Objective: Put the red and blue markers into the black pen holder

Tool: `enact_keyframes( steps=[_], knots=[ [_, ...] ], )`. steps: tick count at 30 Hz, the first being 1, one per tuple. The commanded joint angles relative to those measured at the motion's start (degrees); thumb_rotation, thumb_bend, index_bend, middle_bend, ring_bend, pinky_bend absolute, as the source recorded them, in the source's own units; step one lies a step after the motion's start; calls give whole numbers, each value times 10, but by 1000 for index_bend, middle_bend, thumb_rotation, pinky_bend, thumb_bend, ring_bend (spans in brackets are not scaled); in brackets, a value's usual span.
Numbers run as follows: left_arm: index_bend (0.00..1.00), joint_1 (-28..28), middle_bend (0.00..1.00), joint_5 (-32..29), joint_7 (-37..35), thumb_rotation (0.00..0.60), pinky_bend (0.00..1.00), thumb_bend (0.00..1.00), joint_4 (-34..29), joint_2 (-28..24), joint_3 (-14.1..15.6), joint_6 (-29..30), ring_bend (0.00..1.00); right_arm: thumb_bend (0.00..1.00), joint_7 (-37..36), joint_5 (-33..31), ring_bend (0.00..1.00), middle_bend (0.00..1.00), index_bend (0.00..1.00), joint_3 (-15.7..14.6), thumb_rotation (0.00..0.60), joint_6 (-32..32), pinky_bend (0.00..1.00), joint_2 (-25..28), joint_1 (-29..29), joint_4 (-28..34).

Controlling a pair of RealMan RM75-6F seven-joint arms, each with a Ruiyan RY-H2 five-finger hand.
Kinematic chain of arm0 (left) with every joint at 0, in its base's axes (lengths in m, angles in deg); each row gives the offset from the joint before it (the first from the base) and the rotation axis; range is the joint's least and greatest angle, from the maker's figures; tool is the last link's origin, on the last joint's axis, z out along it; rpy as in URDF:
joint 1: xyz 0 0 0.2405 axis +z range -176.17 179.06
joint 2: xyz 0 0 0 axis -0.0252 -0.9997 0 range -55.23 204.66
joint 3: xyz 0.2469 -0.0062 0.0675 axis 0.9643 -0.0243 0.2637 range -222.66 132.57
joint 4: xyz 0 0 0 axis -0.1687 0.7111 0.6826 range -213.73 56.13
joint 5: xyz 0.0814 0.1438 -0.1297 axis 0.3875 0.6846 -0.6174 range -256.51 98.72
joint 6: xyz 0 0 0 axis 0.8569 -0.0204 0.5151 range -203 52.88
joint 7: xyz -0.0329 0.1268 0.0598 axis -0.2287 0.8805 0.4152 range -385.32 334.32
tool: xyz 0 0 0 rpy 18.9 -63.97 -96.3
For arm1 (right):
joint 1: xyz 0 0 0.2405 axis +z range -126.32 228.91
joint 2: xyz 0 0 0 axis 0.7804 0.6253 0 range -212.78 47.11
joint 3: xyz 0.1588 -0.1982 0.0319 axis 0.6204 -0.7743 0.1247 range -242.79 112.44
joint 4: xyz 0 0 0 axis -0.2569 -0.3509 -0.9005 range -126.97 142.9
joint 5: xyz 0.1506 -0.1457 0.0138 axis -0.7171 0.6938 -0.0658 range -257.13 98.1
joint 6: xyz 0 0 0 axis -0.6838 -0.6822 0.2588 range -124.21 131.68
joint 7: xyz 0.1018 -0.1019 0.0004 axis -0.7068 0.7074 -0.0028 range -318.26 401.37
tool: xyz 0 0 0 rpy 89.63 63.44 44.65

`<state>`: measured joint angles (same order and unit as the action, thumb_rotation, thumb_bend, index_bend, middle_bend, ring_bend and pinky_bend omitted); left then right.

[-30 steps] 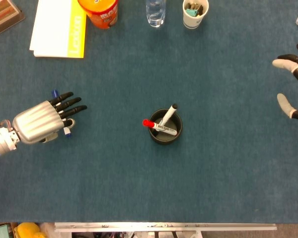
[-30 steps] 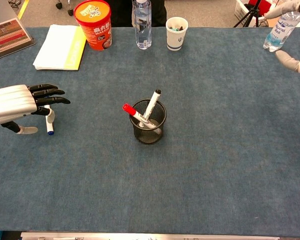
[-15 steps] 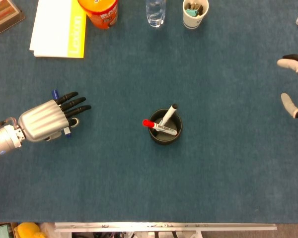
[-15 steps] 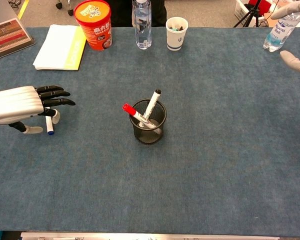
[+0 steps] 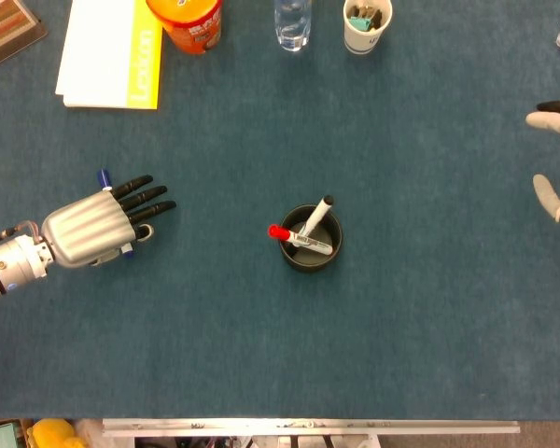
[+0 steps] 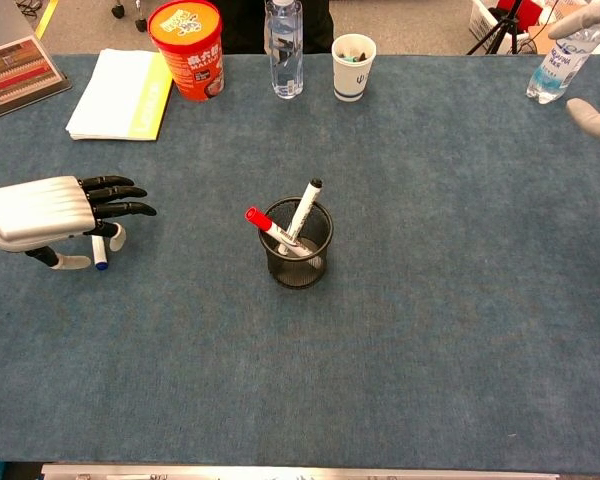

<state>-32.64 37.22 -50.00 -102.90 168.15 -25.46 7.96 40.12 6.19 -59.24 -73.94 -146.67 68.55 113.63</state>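
A: Where is the red marker [image 5: 300, 239] seen?

B: It is seen leaning in the holder [image 5: 310, 252] at table [image 5: 401, 327] centre, red cap poking out toward 9 o'clock. A second pen with a black cap [image 6: 305, 208] is propped beside it, tipped toward 1 o'clock.

A: And the blue marker [image 6: 99, 250]?

B: It is found lying on the table at 9 o'clock from the holder, well apart from it, mostly covered by the left hand [image 5: 91, 229]. Its blue ends show past the hand.

A: How are the fingers set?

B: The left hand's fingers [image 6: 120, 196] are stretched out over the blue marker; whether it is touched cannot be told. The right hand [image 5: 555, 173] is cut off at the 3 o'clock edge, fingers spread, nothing held.
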Motion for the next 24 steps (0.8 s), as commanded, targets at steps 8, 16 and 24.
enact_keyframes(
  steps=[8,16,24],
  knots=[
    [475,-1,105,-7,2,600,79,229,0,1,7,-5,0,356,-5,2,50,237,273,2,600,-3,0,1,-3,-1],
    [493,-1,106,-13,1,600,79,229,-1,3,10,-4,0,356,-5,5,50,237,278,2,600,-7,0,4,-7,2],
    [492,-3,106,-14,4,600,79,229,-1,7,16,-9,0,356,-7,6,50,237,278,2,600,-10,0,7,-12,3]
  ],
)
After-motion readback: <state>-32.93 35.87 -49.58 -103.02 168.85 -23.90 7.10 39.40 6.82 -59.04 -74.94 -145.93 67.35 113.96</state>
